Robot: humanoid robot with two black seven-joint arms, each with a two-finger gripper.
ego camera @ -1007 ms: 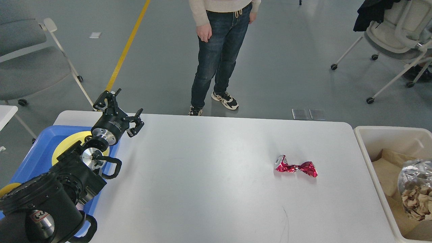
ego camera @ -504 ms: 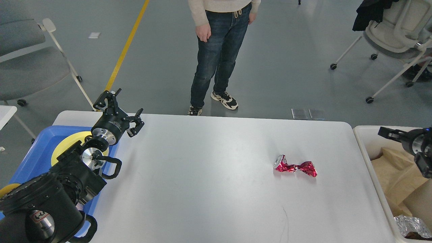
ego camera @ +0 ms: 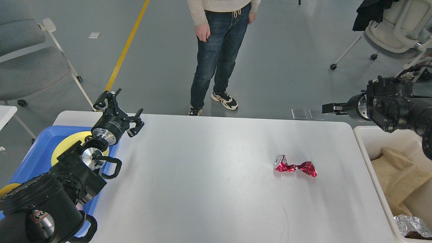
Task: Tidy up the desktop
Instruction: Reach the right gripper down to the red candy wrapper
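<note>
The white desktop (ego camera: 209,182) fills the middle of the head view. A crushed red can (ego camera: 295,167) lies on it right of centre. My left gripper (ego camera: 120,110) is open and empty, held over the table's far left corner beside the blue tray (ego camera: 30,162). My right gripper (ego camera: 332,108) reaches in from the right, above the table's far right edge, well above and behind the can. It is seen side-on as one dark bar, so its fingers cannot be told apart.
The blue tray holds a yellow plate (ego camera: 69,143). A cream-white bin (ego camera: 366,135) stands at the table's right end with brown paper (ego camera: 400,173) and a foil bag (ego camera: 410,226) inside. A person (ego camera: 219,50) stands just beyond the far edge. Wheeled chairs (ego camera: 388,30) stand on the floor.
My right arm came into view over the bin, then rose up and left to the table's far right edge. The foil bag now lies low in the bin. The left arm has not moved.
</note>
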